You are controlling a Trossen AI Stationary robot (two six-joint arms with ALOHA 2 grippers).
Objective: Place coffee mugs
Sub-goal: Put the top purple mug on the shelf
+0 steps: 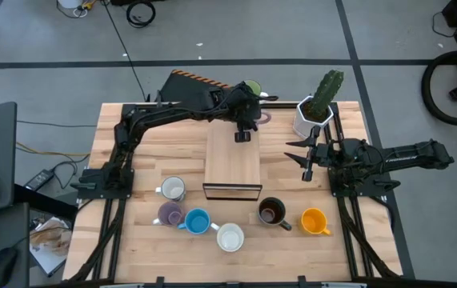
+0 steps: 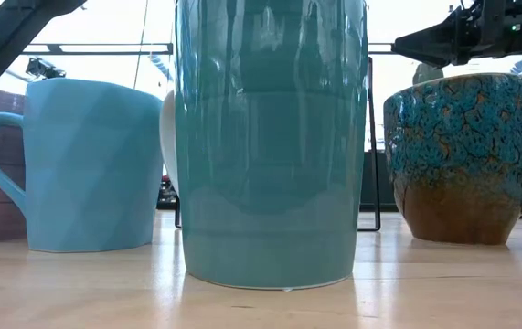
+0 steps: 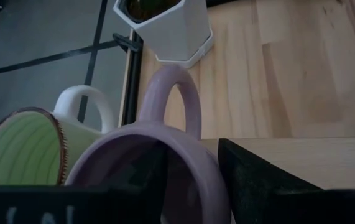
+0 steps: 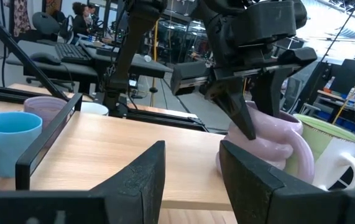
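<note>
Tabletop (image 1: 132,240) of pale wood, carrying a raised wooden platform (image 1: 232,164) at centre. White hexagonal cactus pot (image 1: 310,118) seen at far right corner.

Left end effector (image 1: 244,120) positioned at the platform's far edge, fingers closed onto the rim of a lilac mug (image 3: 158,168), one finger inside it and one outside. Green mug (image 3: 25,149) with white handle lies just beside the lilac one.

Right end effector (image 1: 308,156) held right of the platform, fingers narrowly parted, nothing between them.

Six mugs ranged along the near edge: white (image 1: 172,189), second lilac (image 1: 169,214), blue (image 1: 197,221), teal, dark brown (image 1: 271,211), orange (image 1: 314,220).
</note>
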